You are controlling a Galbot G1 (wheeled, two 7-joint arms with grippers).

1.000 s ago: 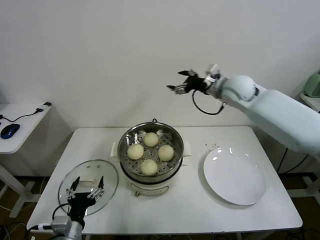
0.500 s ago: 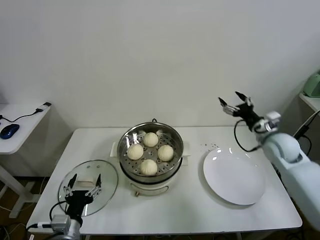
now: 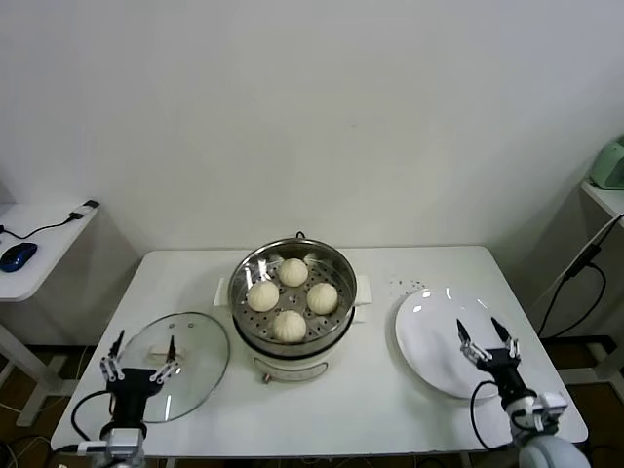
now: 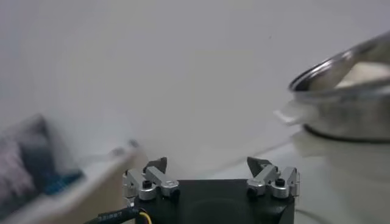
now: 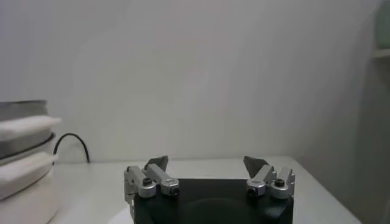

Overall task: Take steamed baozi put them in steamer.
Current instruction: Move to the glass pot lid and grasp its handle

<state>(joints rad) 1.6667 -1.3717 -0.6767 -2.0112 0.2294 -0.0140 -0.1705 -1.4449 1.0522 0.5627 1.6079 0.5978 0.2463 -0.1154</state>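
All four buns (image 3: 292, 296) sit inside the steamer (image 3: 293, 298) at the middle of the table (image 3: 390, 409), spread on its perforated tray: one toward the wall, one toward the robot, one to each side, close together but mostly apart. The plate (image 3: 439, 341) to the right of the steamer is bare, and the glass lid (image 3: 185, 356) lies flat on the table to the left, off the pot. From how things lie, the loading looks finished.

The buns look soft, light and easily dented, with a smooth skin that may be a little tacky. A wide, gentle pinch across the domed sides, low on the widest part, would suit them best; squeezing hard or poking the top would likely mark the dough. The steamer itself is stiff, shiny metal, probably heavy enough to stay put.

The left hand (image 3: 137, 363) hangs low at the near edge of the table over the lid, fingers spread apart and holding nothing. The right hand (image 3: 488, 342) is low at the near right, over the rim of the plate, fingers likewise apart and empty.

A second ago the right arm reached high above and behind the steamer; since then it has swung out to the right and dropped to its low spot by the plate. The left hand has shifted slightly. Buns, lid and plate have not moved.
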